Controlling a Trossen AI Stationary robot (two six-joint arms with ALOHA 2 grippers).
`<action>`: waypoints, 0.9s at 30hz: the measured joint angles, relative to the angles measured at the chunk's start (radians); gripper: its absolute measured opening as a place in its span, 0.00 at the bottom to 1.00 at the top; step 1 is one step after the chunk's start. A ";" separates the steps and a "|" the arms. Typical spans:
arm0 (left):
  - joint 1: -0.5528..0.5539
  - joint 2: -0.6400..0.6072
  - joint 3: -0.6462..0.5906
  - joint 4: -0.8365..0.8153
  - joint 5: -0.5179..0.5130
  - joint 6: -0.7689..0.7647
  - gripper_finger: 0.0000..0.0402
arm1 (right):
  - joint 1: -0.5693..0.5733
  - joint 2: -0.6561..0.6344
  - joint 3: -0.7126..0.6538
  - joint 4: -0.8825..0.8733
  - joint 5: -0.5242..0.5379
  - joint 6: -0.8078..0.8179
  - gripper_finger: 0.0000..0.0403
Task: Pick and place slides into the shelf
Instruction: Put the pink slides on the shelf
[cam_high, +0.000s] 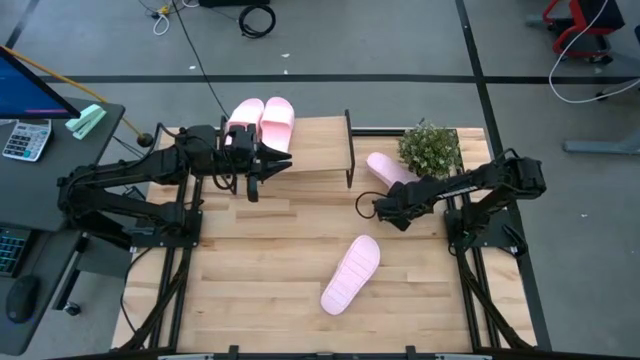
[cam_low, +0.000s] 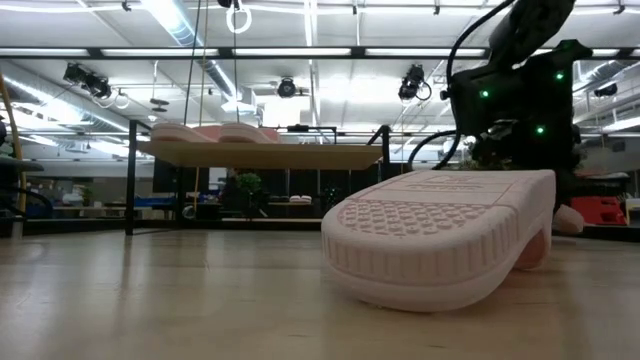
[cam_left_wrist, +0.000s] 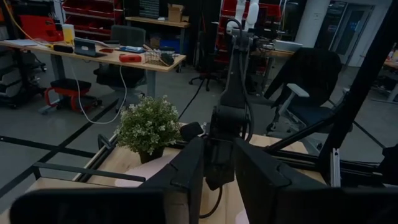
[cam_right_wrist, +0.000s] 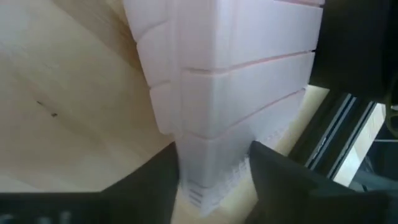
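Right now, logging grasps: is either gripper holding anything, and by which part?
The right gripper pinches a slide by its sole edge. The left gripper holds nothing.

No text, label, brand or number can be read anywhere.

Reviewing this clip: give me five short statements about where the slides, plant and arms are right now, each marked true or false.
1. Two slides lie side by side on the shelf. True.
2. One slide lies sole up on the table. True.
3. The plant stands on the left half of the table. False: it stands at the far right, beside the right arm.
4. The right tool has a slide's edge between its fingers. True.
5. The left tool holds a slide. False: it hangs by the shelf with nothing between its fingers.
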 joint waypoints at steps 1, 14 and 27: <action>0.000 0.000 0.000 0.000 0.000 0.000 0.23 | -0.005 0.000 -0.001 0.000 -0.003 0.000 0.41; 0.000 0.000 0.000 -0.001 0.000 0.008 0.22 | 0.019 -0.053 0.030 -0.029 -0.119 0.065 0.14; 0.000 0.000 0.000 -0.002 0.000 0.036 0.22 | 0.125 -0.225 0.174 -0.166 -0.291 0.281 0.13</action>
